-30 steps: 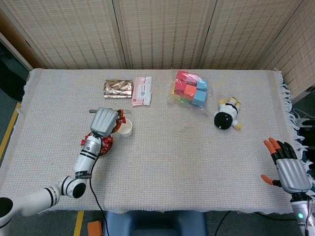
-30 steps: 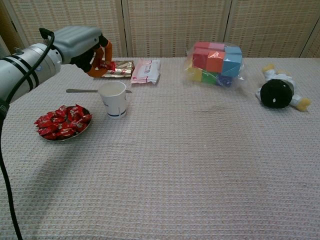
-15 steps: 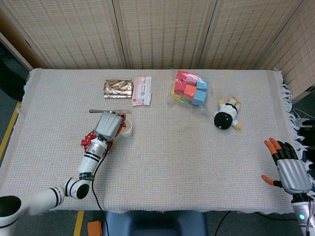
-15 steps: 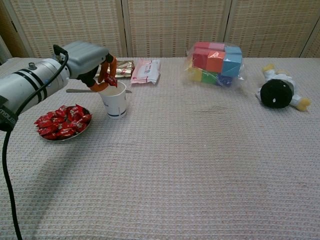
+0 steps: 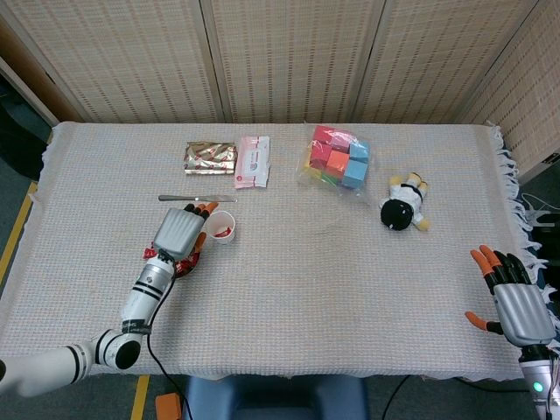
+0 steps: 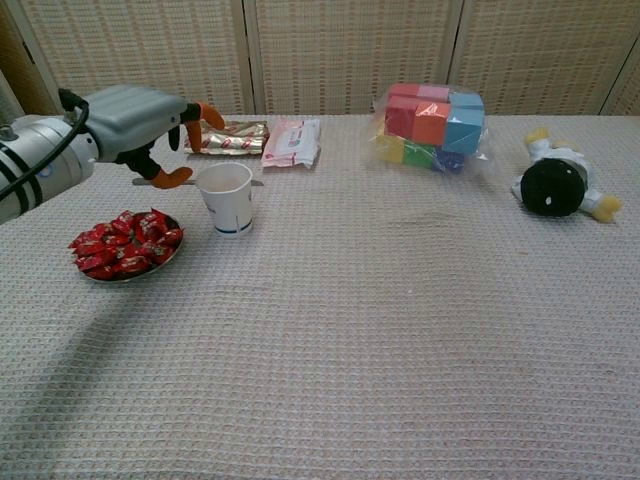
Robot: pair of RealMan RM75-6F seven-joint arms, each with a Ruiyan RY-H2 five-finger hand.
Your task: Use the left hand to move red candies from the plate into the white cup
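The white cup (image 5: 224, 227) (image 6: 226, 197) stands upright right of the plate, and the head view shows a red candy inside it. The plate (image 6: 152, 265) holds a heap of red candies (image 6: 124, 243); in the head view my left hand covers most of it. My left hand (image 5: 179, 232) (image 6: 140, 123) hovers above the plate, just left of the cup, fingers spread and holding nothing. At the table's near right corner my right hand (image 5: 516, 302) stays with fingers apart, empty.
A metal knife (image 5: 196, 199) lies just behind the cup. At the back lie a gold packet (image 5: 210, 157), a pink-and-white packet (image 5: 253, 161) and a bag of coloured blocks (image 5: 338, 158). A black-and-white plush toy (image 5: 403, 206) sits toward the right.
The left hand held a red candy over the cup, let it drop in, then drew back left toward the plate with fingers spread. The right hand has not moved.
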